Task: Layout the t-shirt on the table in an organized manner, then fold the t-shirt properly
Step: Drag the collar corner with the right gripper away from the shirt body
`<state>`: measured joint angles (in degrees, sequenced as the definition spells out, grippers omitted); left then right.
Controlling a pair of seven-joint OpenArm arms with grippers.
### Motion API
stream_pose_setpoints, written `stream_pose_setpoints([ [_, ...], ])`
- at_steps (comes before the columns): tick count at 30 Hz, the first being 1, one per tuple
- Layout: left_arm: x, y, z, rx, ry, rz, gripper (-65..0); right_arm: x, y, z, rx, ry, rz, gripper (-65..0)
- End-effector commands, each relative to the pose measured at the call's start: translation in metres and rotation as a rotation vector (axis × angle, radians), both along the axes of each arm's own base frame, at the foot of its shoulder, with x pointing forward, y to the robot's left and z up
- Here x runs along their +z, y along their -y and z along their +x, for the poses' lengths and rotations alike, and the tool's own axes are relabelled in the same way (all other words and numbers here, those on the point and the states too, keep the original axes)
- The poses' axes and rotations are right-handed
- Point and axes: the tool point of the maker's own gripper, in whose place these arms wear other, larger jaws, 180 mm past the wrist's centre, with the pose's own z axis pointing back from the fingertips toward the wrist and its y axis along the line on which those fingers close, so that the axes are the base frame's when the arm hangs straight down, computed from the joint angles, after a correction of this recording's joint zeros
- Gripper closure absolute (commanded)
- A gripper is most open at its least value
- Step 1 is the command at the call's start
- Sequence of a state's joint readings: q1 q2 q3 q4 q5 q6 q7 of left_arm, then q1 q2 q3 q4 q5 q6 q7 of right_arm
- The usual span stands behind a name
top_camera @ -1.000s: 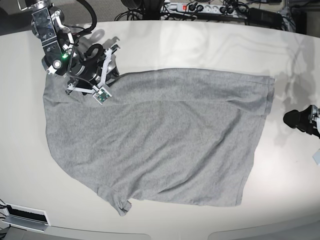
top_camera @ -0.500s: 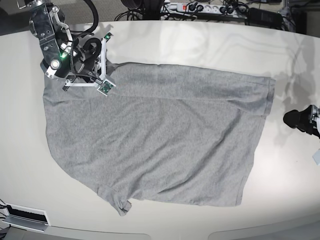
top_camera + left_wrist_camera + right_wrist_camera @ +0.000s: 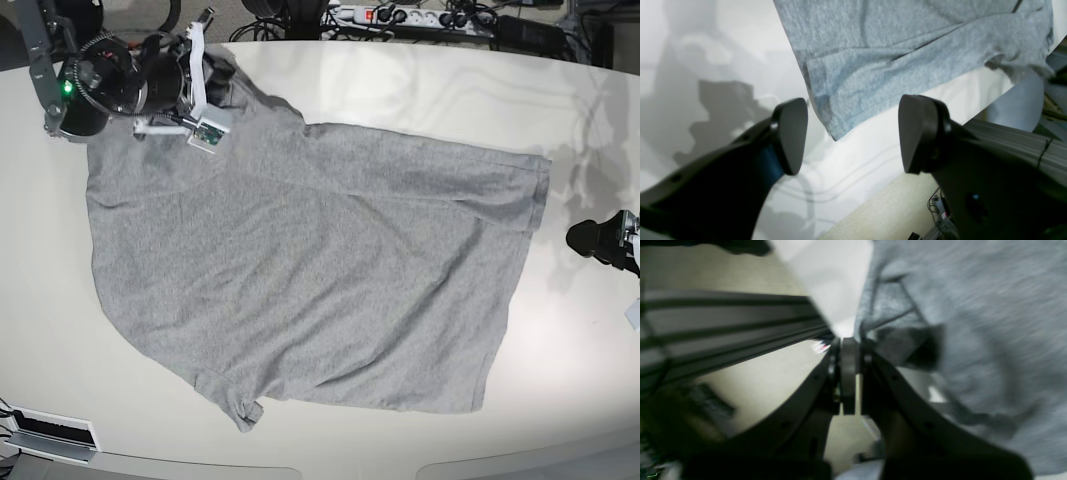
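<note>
Your right wrist view smeared by motion blur; left wrist sharp on cloth, fingers soft; worktop glossy, soft shadows.

A robotics lab or workroom: two robot arms work at a big glossy white table, with power strips and tangled cables behind it.

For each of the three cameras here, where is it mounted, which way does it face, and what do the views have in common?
Base: overhead, looking down on the table and spread t-shirt; right arm at far left, left claw at right edge.
Left wrist: behind the open left claw, facing a shirt corner.
Right wrist: behind the shut right claw, blurred, facing shirt fabric at the table's edge.
Shared: all three show the grey t-shirt.
</note>
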<state>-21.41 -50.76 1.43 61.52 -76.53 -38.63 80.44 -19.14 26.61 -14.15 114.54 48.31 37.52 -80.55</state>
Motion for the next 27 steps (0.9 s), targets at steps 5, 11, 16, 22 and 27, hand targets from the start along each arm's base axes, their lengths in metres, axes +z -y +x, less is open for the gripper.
stream_pose_setpoints([
  [5, 0.018, -0.007, 0.009, 0.005, 0.052, 0.006, -43.4, 0.030, -0.024, -0.014, 0.025, -0.068, 0.222, 0.0],
  [11, 0.019, -0.006, 0.010, 0.005, 0.054, 0.000, -43.4, 0.055, -0.046, -0.021, 0.032, -0.121, 0.402, 0.0],
  [16, 0.019, -0.007, 0.010, 0.005, 0.054, 0.000, -43.4, 0.047, -0.041, -0.015, 0.035, -0.088, 0.347, -37.1],
  [22, 0.019, -0.007, 0.010, 0.006, 0.054, 0.001, -43.4, 0.032, 0.000, 0.025, 0.027, 0.055, 0.136, -42.8],
  [27, 0.019, -0.006, 0.010, 0.005, 0.054, 0.000, -43.4, 0.031, 0.048, 0.075, -0.125, 0.223, -0.040, -34.5],
])
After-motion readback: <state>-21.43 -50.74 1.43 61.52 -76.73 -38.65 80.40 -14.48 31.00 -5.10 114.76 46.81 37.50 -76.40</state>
